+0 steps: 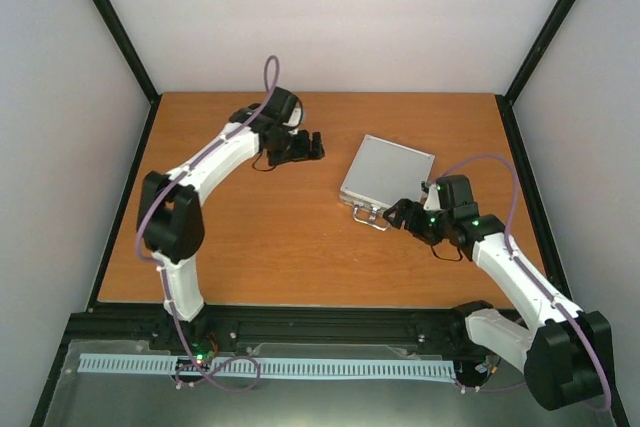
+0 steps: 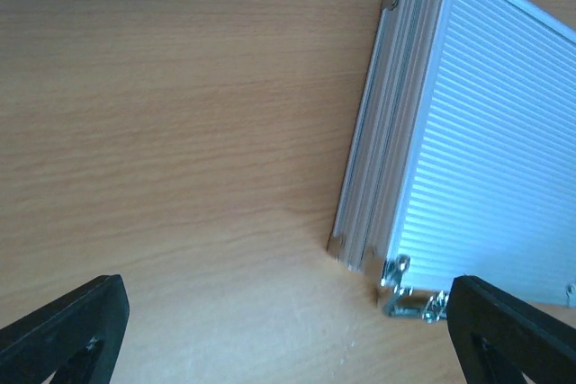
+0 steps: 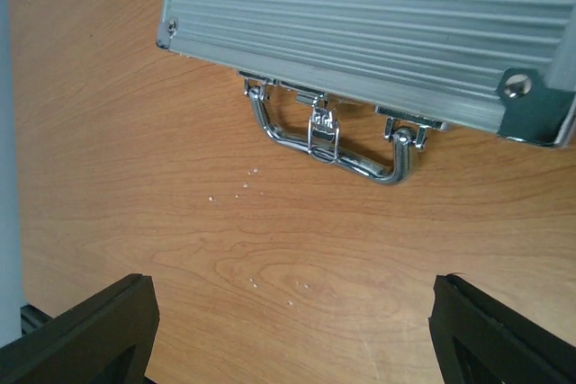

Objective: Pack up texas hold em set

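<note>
Jaws gape on right gripper (image 3: 288, 312) and left gripper (image 2: 286, 312); silver case (image 1: 388, 172) lies beyond both

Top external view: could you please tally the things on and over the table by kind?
silver case, closed: 1
case handle: 1
grippers, both open: 2 (left gripper, right gripper)
Total: 4

— What carries everything?
— A wooden surface (image 1: 250, 237), orange-brown, its grain plain to see.
— What lies on it?
— A ribbed silver case (image 1: 390, 169), shut and flat, right of centre, turned askew. Its chrome handle (image 3: 335, 146) points toward the near edge, with a few pale specks (image 3: 247, 188) on the wood beside it.
</note>
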You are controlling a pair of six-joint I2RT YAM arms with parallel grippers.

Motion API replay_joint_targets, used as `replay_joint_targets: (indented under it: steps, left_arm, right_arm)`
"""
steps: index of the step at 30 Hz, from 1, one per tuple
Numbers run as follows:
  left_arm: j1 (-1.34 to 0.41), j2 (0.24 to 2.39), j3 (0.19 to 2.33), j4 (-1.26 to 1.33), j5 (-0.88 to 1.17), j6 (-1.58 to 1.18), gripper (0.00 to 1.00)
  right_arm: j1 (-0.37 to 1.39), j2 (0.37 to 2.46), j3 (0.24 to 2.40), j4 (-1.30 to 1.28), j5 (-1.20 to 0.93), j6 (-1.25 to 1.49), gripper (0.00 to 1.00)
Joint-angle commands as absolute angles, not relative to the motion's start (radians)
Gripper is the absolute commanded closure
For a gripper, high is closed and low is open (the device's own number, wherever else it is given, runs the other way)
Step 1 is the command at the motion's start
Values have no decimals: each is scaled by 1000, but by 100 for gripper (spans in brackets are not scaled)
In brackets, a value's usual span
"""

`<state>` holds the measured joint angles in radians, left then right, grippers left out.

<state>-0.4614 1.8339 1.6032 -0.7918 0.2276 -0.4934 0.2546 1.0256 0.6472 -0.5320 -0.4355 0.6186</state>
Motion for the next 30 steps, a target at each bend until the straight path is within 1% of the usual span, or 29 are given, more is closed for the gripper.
replay_joint_targets:
  steps: [1,7,9,19,30]
  left_arm:
    - [-516,1971,1772,-876,222,-496,0]
    - [-577,2104,1926,-927,205,-487,0]
    - [-580,2132,1959,-934,209,-489,0]
    - [-593,2236,2045,-955,233,-489,0]
    - [-619,2317,2165,-984,252,-488,0]
  right_arm:
    - [268,1015,582,-366,-490,656,16]
    - [301,1105,594,-318,-480,614,15]
    - [310,1142,599,-294,-480,599,13]
    - [339,1309,634,-186,-501,562,12]
    - [368,1395,645,-124,-496,580,13]
